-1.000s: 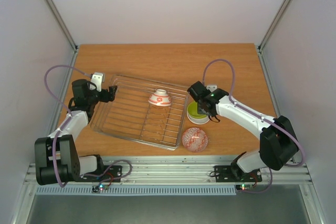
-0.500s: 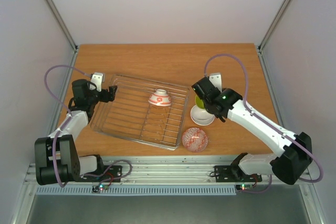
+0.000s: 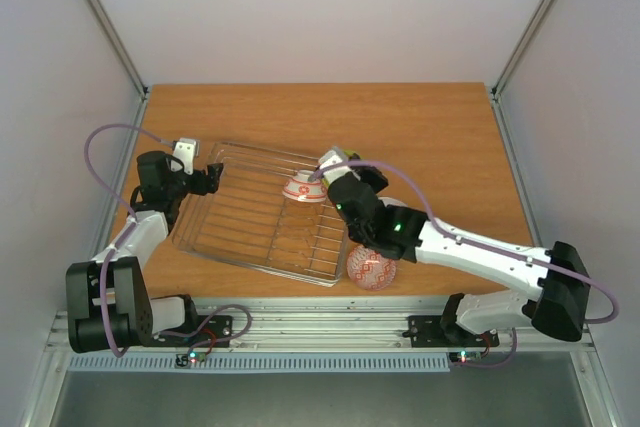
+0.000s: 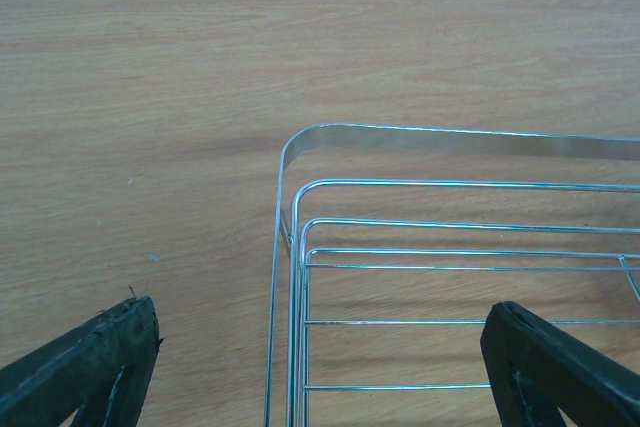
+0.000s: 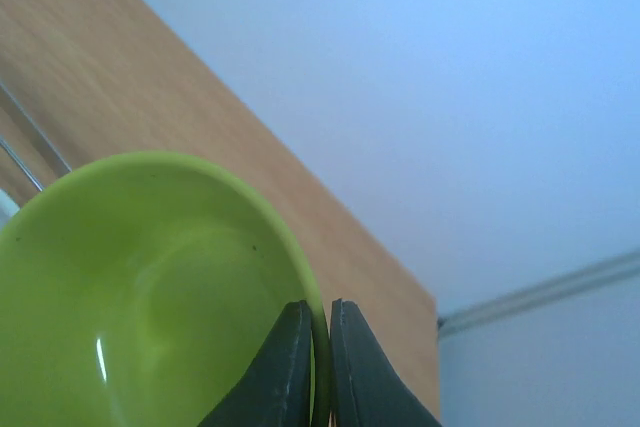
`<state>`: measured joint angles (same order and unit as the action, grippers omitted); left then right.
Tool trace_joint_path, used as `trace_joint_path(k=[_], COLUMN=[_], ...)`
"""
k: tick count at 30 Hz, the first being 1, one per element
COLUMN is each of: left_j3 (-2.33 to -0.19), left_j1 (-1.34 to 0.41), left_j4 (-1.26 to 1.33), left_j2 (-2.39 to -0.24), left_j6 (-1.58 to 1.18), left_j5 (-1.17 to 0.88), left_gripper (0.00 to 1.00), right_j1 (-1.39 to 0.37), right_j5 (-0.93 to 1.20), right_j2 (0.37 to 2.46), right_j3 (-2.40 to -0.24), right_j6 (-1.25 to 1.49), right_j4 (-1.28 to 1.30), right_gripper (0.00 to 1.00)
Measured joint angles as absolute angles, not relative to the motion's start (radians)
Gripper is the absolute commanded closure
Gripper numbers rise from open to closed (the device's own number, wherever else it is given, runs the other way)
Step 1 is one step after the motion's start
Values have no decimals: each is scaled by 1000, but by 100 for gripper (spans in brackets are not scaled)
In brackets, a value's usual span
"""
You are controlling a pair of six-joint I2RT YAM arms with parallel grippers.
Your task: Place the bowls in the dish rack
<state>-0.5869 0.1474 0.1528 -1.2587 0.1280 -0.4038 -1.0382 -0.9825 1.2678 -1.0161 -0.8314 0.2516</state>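
The dish rack (image 3: 262,230) lies left of centre on the table, and its far left corner shows in the left wrist view (image 4: 300,142). A white bowl with red pattern (image 3: 303,187) sits upside down in it. My right gripper (image 3: 333,171) is shut on the rim of the lime green bowl (image 5: 150,297) and holds it over the rack's right side, beside the white-and-red bowl. The lime bowl barely shows in the top view (image 3: 337,160). My left gripper (image 3: 211,179) is open at the rack's far left corner. A red-patterned bowl (image 3: 368,269) lies partly under the right arm. The plain white bowl is partly hidden.
The right arm (image 3: 460,247) stretches high across the table's right half from its base to the rack. Bare wood lies behind the rack and to the right. Grey walls close in the table on both sides and behind.
My right arm lifted the lime green bowl off the white bowl on the right and swung it left to the rack. The white bowl is now partly hidden under the arm. The left arm has not moved.
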Motion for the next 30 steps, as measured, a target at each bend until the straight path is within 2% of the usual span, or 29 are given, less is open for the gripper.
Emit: trace_joint_path(k=[5, 11, 13, 19, 30], left_j3=[-587, -587, -587, -587, -587], left_j1=[147, 147, 147, 147, 147], left_j4=[153, 153, 153, 153, 153], left_j2=[-1258, -1258, -1258, -1258, -1259], left_j6=[128, 128, 128, 128, 128], left_j5=[-404, -404, -404, -404, -405], left_gripper=[11, 11, 11, 11, 11], right_j1=[-1118, -1171, -1181, -1242, -1372], right_j5=[-1014, -1020, -1014, -1015, -1079], right_j2=[1331, 1541, 1580, 1573, 1598], right_j3=[-902, -829, -820, -786, -760], right_j6=[-1250, -1807, -1904, -2026, -2065], right_j4=[-228, -918, -1032, -1161, -1182], right_gripper=[99, 99, 99, 99, 99])
